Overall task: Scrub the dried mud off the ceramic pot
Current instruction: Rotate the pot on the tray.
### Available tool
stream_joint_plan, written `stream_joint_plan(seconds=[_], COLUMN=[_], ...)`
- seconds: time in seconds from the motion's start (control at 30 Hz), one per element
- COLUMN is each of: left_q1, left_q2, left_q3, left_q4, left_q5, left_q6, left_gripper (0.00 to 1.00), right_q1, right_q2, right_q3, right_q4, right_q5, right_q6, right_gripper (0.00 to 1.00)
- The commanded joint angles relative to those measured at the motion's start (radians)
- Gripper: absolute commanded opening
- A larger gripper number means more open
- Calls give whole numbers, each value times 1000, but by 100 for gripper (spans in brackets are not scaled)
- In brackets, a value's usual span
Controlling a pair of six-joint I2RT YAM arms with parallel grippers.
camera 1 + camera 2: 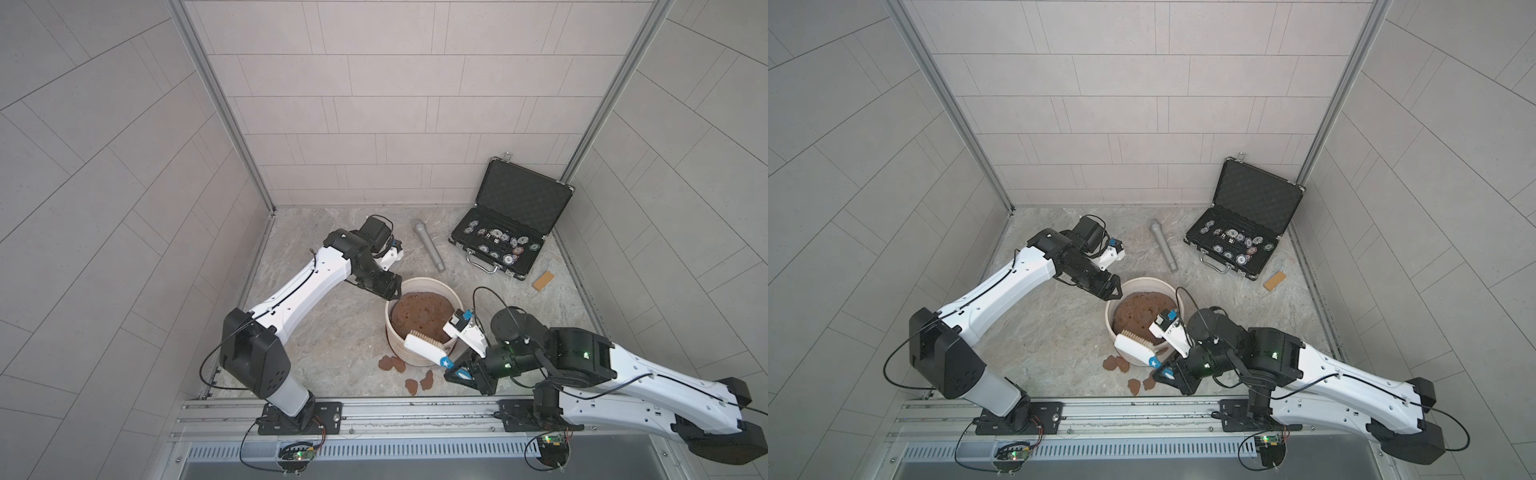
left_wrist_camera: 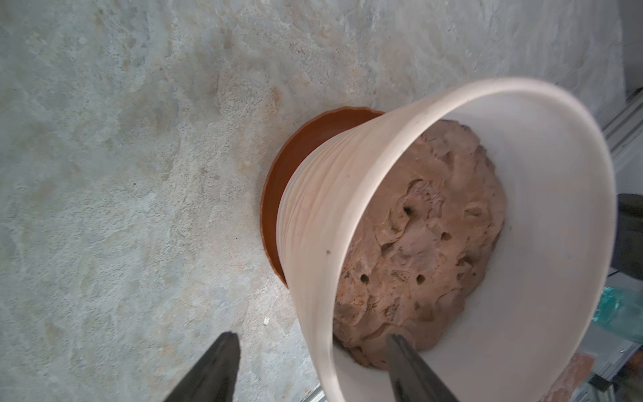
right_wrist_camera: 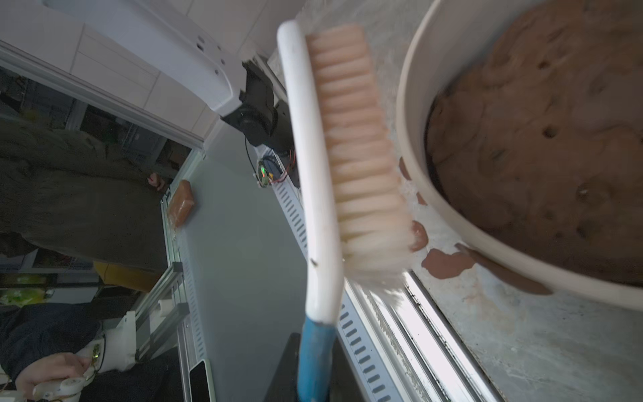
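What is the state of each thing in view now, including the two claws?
ceramic pot: upright on its saucer, holding soil.
dried mud: loose patches on the floor beside the pot.
brush: held, bristles facing the pot.
left claw: open, astride the pot's rim.
right claw: shut on the brush.
case: open, chips inside.
microphone: lying flat.

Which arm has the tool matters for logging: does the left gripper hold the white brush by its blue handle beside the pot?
No, the right gripper holds the white brush by its blue handle beside the pot (right wrist view).
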Motion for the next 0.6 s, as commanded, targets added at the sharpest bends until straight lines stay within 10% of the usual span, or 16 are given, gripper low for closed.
stream_joint_plan(seconds=[0.0, 0.2, 0.57], left_q1=[-13, -63, -120], left_q2=[5, 26, 33], left_q3=[20, 50, 65], left_q4=[-19, -48, -188], left_q5=[-78, -169, -229], left_q6=[26, 35, -12], left_gripper=[56, 44, 51], right_q1=[-34, -179, -318], right_q2=[7, 33, 33], right_q3=[68, 231, 249], right_q4=[-53, -226, -241], right_q5=[52, 260, 205], right_q6=[-65, -65, -76], right_gripper=[0, 0, 0])
